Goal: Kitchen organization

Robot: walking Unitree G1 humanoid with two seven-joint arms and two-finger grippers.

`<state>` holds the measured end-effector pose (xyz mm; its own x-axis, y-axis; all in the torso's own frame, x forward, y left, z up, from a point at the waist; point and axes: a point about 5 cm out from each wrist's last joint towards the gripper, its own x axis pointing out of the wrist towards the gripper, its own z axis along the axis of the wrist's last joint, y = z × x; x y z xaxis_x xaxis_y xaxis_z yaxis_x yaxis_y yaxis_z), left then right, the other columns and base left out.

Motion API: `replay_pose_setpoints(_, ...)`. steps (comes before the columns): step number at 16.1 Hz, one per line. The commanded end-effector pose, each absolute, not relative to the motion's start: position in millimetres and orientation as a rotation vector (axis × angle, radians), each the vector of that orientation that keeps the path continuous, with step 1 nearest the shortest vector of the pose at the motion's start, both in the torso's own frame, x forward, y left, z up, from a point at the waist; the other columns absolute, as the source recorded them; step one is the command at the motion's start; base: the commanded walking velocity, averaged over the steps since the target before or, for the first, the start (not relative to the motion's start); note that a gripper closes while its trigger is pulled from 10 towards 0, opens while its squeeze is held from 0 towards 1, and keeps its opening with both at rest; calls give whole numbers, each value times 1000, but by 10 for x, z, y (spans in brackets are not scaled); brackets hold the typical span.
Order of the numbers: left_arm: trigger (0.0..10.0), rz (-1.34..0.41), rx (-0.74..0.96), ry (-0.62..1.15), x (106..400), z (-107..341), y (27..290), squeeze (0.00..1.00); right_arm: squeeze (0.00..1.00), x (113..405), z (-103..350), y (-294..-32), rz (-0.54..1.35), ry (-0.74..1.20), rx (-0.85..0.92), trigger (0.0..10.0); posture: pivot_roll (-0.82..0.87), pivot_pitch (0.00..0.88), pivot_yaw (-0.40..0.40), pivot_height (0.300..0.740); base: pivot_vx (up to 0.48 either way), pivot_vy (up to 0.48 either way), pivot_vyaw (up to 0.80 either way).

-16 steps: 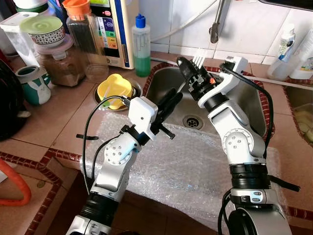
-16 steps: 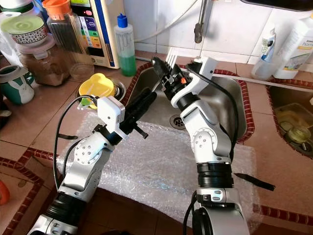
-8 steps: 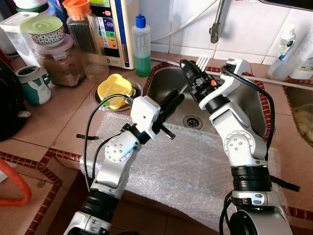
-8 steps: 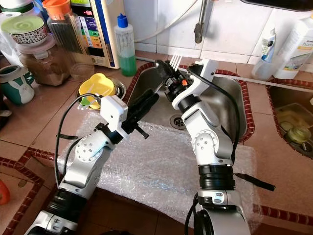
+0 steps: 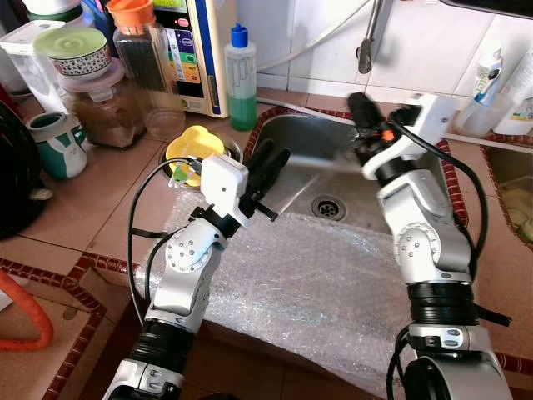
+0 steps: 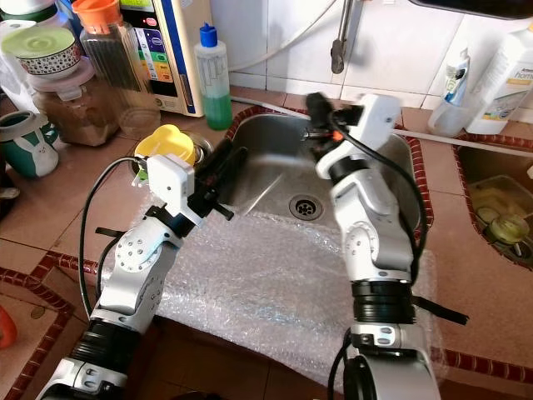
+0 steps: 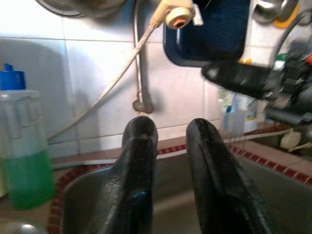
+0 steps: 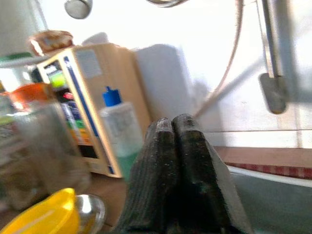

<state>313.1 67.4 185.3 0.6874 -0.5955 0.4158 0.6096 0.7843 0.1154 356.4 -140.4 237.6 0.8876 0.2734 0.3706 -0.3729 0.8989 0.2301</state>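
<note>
1. The right pincer (image 5: 360, 112) is raised above the far side of the steel sink (image 5: 291, 137), near the tap (image 5: 366, 50); in the right wrist view its two black fingers (image 8: 180, 175) are pressed flat together, with nothing visible between them
2. The left pincer (image 5: 268, 162) reaches over the near left rim of the sink, and the left wrist view shows its fingers (image 7: 139, 165) parted with a clear gap and nothing between them
3. Between the two arms lies the sink's drain (image 5: 328, 206), and a blurred pale streak runs across the basin near the left pincer; what it is cannot be told
4. A sheet of bubble wrap (image 5: 308, 283) is spread over the tiled counter (image 5: 92, 208) just in front of the sink, under both forearms
5. Just left of the sink, a yellow lid-like piece (image 5: 193, 152) lies in a small metal bowl beside the left pincer
6. Behind that stands a bottle of green liquid with a blue cap (image 5: 241, 79), next to a cream-coloured appliance (image 5: 193, 54)
7. Further left on the counter stand a tall jar with an orange lid (image 5: 143, 58), a jar of brown powder (image 5: 100, 108) and a green-and-white mug (image 5: 57, 143)
</note>
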Motion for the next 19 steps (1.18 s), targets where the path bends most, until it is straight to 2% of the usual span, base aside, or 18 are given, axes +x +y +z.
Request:
replay_pose_setpoints(1,10000,-713,-32,-475,3072,1906,617,1000,0,3598,2397,-1426,307,-352,265,0,-28,112,32,740,0,0,0)
replay_pose_setpoints(5,10000,-739,9,-459,3026,1868,680,1000,0,3647,2361,-1523,266,-360,129,0,-18,111,42,740,0,0,0)
replay_pose_setpoints(9,10000,-742,49,-429,2994,1798,792,1000,0,3696,2389,-1577,265,-378,67,0,-10,109,47,740,0,0,0)
replay_pose_setpoints(13,10000,-726,180,-369,3009,1731,1050,1000,0,3672,2235,-1574,387,-335,-133,0,7,109,61,740,0,0,0)
replay_pose_setpoints(16,10000,-666,317,-342,3125,1711,1279,1000,0,3619,2049,-1568,444,-283,-292,0,-9,106,87,740,0,0,0)
replay_pose_setpoints(17,10000,-643,333,-334,3171,1720,1320,1000,0,3597,1942,-1588,445,-250,-366,9804,-15,104,91,740,0,0,0)
replay_pose_setpoints(19,10000,-601,356,-349,3231,1764,1335,1000,0,3559,1752,-1650,417,-194,-393,10000,-15,104,91,740,0,0,0)
